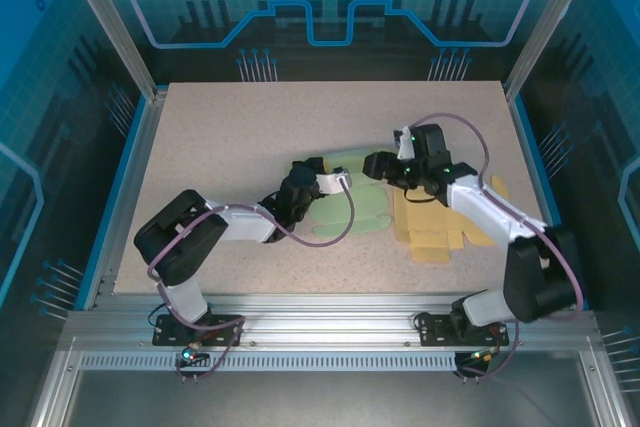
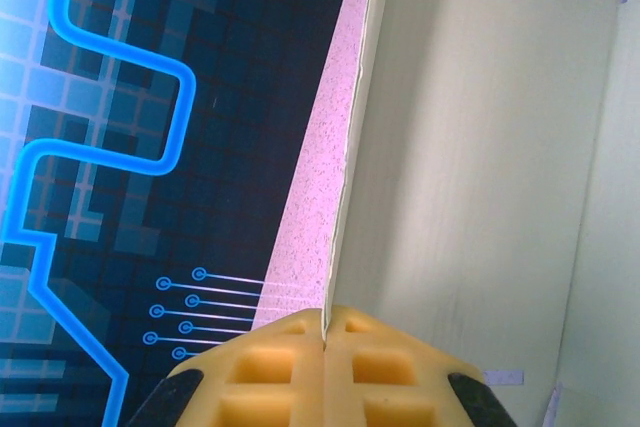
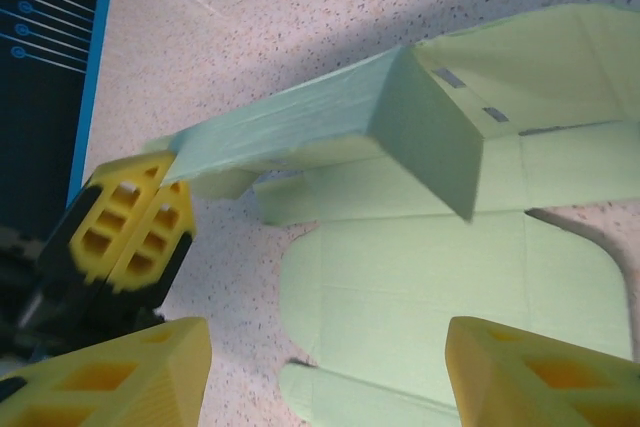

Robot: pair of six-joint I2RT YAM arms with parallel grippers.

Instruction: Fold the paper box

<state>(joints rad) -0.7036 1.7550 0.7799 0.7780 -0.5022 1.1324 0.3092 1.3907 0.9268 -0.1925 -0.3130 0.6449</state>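
Paper box (image 1: 372,203): pale green, mostly unfolded, and lay flat on the bench (image 1: 240,127) near the centre, a little toward 3 o'clock. In the right wrist view (image 3: 420,287) its rounded tabs pointed toward 6 o'clock and its creased panels lay spread on the surface.
Flap (image 3: 300,122): one long panel of the box stood lifted off the bench, with a shorter panel folded down from its 3 o'clock end. In the left wrist view (image 2: 470,147) it appeared as a thin edge running toward 12 o'clock.
Left tool (image 1: 343,181): at the box's 9 o'clock side, with its fingers pressed fully together on the flap's thin edge. The left wrist view (image 2: 325,342) showed the yellow pads meeting on the card, and the right wrist view (image 3: 130,222) showed them pinching the flap's 9 o'clock end.
Right tool (image 1: 380,163): at the box's 3 o'clock side, above it, with its fingers (image 3: 540,372) partly open and nothing between them (image 3: 325,387).
Cardboard sheets (image 1: 435,232): tan, lying flat at about 4 o'clock from the box, just beside it and partly under the right arm.
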